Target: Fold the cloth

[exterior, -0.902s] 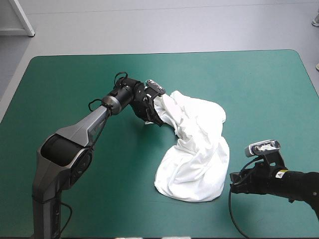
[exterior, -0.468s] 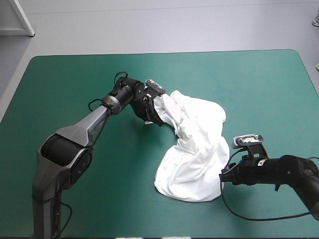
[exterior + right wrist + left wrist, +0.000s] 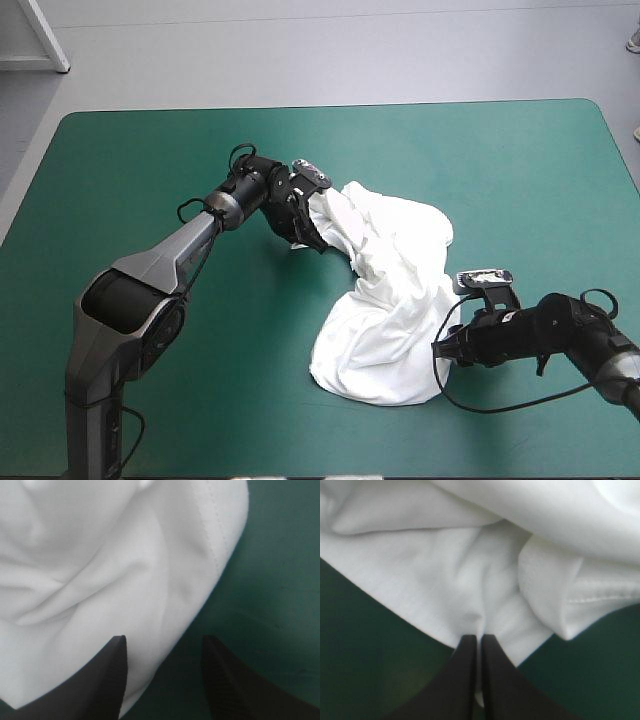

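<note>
Left arm reaches low; left gripper (image 3: pixel 314 236) clamped on the 10 o'clock end of the crumpled T-shirt (image 3: pixel 395 300), table (image 3: pixel 520 170) centre. Right arm low at its 4 o'clock; only the wrist view shows right gripper (image 3: pixel 162 642) apart, straddling the cloth's edge.

Teal-green table cover (image 3: pixel 500 150) with rounded far corners, pale grey floor (image 3: pixel 300 50) beyond, white furniture edge (image 3: pixel 50 45) far left.

Teal-green table (image 3: pixel 520 150), crumpled white T-shirt (image 3: pixel 395 310) near its middle
</note>
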You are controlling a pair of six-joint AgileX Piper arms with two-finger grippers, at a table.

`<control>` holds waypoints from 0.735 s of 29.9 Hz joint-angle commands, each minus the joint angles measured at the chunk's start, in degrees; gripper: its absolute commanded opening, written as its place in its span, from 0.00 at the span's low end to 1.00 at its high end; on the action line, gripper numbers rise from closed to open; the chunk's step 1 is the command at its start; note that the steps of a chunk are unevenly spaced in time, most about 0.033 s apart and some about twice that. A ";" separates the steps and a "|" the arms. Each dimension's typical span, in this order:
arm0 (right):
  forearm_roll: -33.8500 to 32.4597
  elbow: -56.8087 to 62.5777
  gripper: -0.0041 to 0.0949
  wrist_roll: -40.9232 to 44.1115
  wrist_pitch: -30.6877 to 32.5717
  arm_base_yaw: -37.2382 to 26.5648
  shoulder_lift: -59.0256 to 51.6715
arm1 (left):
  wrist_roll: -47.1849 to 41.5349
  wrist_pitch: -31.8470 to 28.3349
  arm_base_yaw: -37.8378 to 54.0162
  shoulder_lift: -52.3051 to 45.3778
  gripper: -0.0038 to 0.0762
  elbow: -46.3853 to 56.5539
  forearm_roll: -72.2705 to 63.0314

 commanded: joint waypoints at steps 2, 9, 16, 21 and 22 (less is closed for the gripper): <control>4.52 -1.46 0.44 -3.74 -0.56 0.01 3.16 | -0.47 0.74 0.05 -2.88 0.07 -1.13 1.57; 4.11 -1.58 0.03 -6.08 0.21 0.01 5.65 | -0.47 0.96 0.05 -2.88 0.07 -1.13 1.57; 4.00 -3.15 0.03 -6.08 -5.04 0.01 0.84 | -0.72 -0.06 0.17 -4.63 0.07 -1.21 1.94; 1.37 -9.49 0.03 -5.37 -5.35 0.01 -4.82 | -1.32 -0.87 1.19 -8.82 0.07 -3.04 2.25; 0.59 -10.79 0.03 -4.97 -5.21 0.01 -5.70 | -1.45 -0.68 1.35 -9.81 0.07 -3.57 2.53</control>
